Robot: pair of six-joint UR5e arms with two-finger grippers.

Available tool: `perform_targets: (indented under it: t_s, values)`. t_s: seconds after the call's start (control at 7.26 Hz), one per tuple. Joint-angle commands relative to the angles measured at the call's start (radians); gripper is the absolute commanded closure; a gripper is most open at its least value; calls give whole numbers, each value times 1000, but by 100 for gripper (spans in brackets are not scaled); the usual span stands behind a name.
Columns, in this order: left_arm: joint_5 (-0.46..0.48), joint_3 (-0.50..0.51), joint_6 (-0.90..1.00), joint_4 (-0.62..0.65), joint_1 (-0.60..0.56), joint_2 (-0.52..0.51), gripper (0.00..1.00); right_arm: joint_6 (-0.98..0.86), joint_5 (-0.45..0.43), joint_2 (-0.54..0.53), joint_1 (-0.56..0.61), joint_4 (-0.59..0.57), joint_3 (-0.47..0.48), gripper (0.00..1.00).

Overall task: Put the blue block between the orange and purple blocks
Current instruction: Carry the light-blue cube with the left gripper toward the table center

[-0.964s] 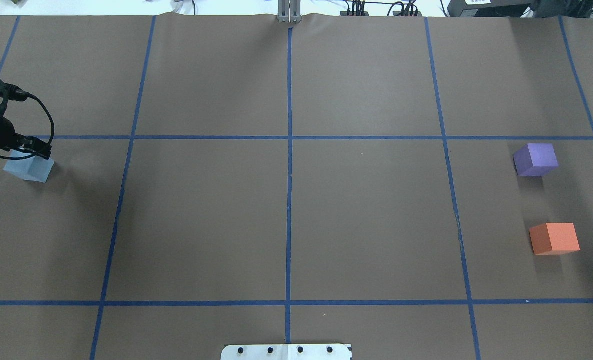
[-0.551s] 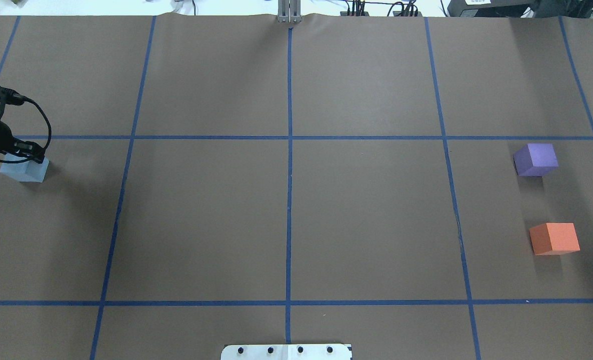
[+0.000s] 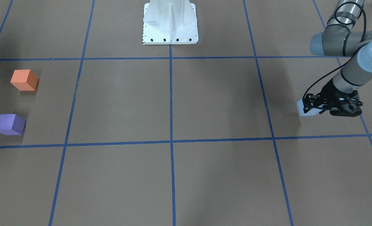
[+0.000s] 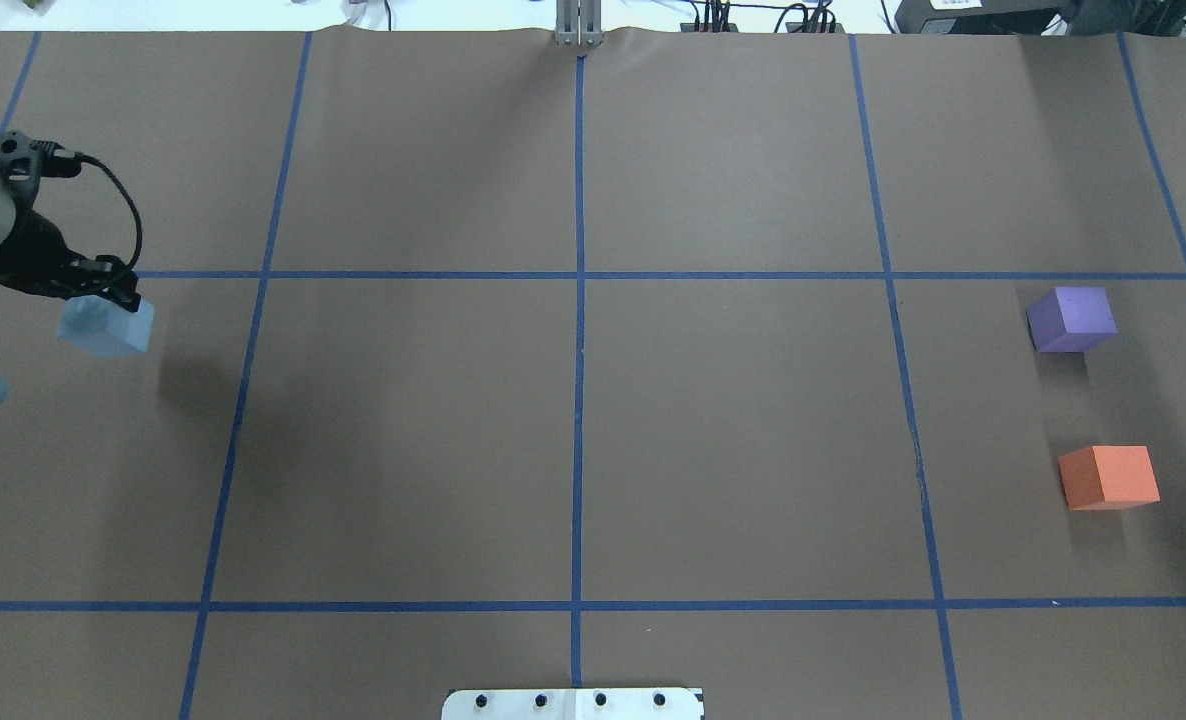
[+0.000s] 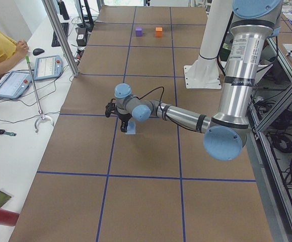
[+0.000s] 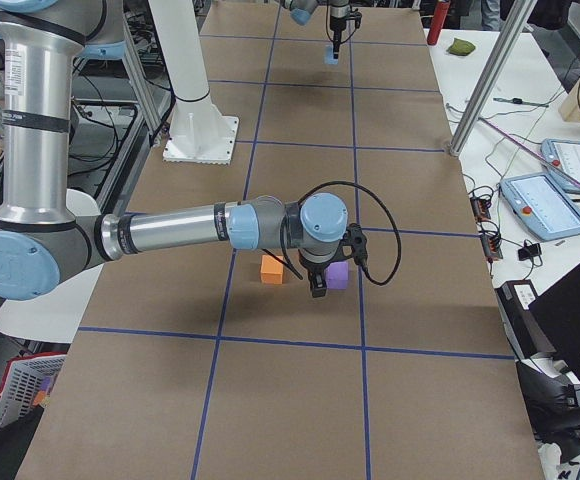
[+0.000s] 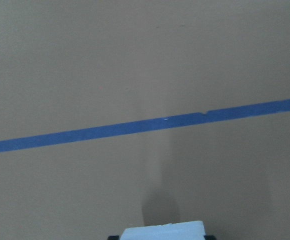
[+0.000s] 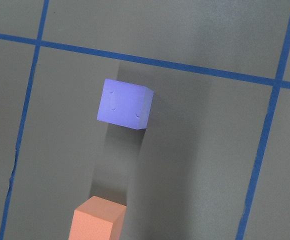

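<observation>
My left gripper (image 4: 113, 298) is shut on the light blue block (image 4: 106, 330) and holds it above the table at the far left; its shadow lies apart from it on the paper. The gripper also shows in the front view (image 3: 313, 107), with the block (image 3: 305, 112) in it. The block's top edge shows in the left wrist view (image 7: 164, 231). The purple block (image 4: 1073, 318) and the orange block (image 4: 1110, 477) sit apart at the far right. My right gripper (image 6: 317, 288) hangs over them, seen only in the exterior right view; I cannot tell whether it is open or shut.
Brown paper with blue tape grid lines (image 4: 578, 300) covers the table. The robot's white base (image 3: 170, 23) stands at the near middle edge. The right wrist view looks down on the purple block (image 8: 125, 104) and the orange block (image 8: 96, 220).
My left gripper has risen with the blue block and moved right, toward the table's middle. The block's shadow now lies apart from it. The purple and orange blocks have not moved.
</observation>
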Motion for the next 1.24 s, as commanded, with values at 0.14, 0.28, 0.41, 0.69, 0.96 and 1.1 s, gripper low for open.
perform_targets:
  t_s: [0.14,0.28,0.41,0.69,0.96,1.1]
  values:
    - [20,-52,-334,265,228,-371,100,1,-1,0,0,0,18,0]
    - [100,39,-428,265,298,-507,100,2,0,0,0,0,18,0]
    - [177,189,-487,265,370,-670,100,2,-1,2,0,0,20,0]
    - [254,483,-567,256,446,-957,100,2,0,2,-3,0,29,0]
    - [413,589,-585,248,579,-1059,100,2,9,2,-30,0,29,0]
    - [455,609,-584,233,607,-1076,91,7,11,12,-49,0,29,0]
